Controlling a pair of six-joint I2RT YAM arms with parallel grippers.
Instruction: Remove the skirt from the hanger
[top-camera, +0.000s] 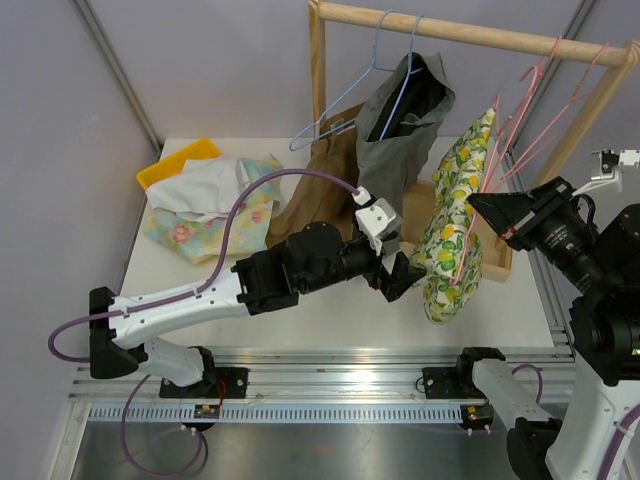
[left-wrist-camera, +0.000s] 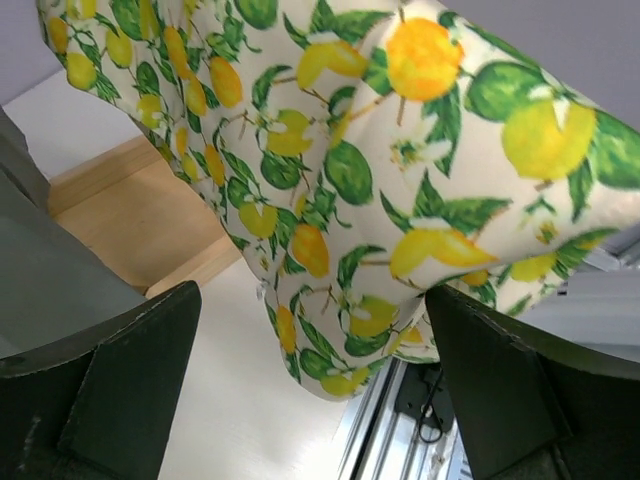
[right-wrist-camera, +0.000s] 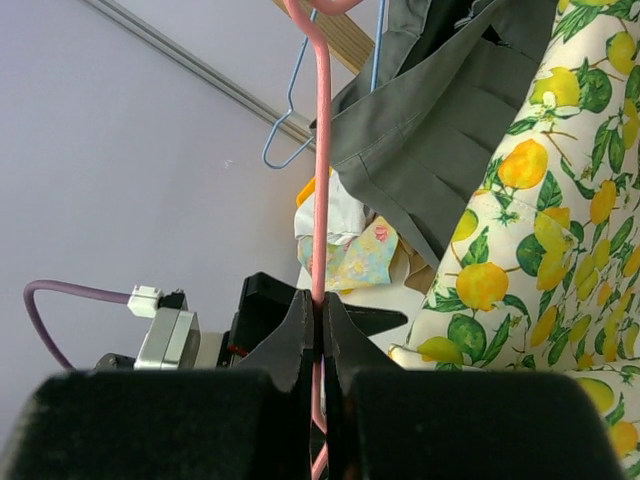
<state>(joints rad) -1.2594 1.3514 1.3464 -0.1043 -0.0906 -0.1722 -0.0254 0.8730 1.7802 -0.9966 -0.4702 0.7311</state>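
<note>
The skirt (top-camera: 455, 220), white with a lemon and leaf print, hangs from a pink wire hanger (top-camera: 522, 105) unhooked from the wooden rail. My right gripper (top-camera: 492, 207) is at the skirt's upper right, shut on the pink hanger (right-wrist-camera: 321, 150); the wire runs straight between its closed fingers (right-wrist-camera: 300, 330). My left gripper (top-camera: 402, 277) is low at the skirt's left side and open. In the left wrist view the skirt's lower end (left-wrist-camera: 400, 150) hangs between the widely spread fingers (left-wrist-camera: 130, 380) of the left gripper (left-wrist-camera: 312, 305), with nothing gripped.
The wooden rail (top-camera: 470, 32) carries a grey garment (top-camera: 400, 120) on a blue hanger (top-camera: 345, 100), with a brown garment (top-camera: 320, 185) behind my left arm. A pile of cloths (top-camera: 210, 205) over a yellow tray (top-camera: 180, 162) lies at the left. A metal rail (top-camera: 350, 360) edges the table front.
</note>
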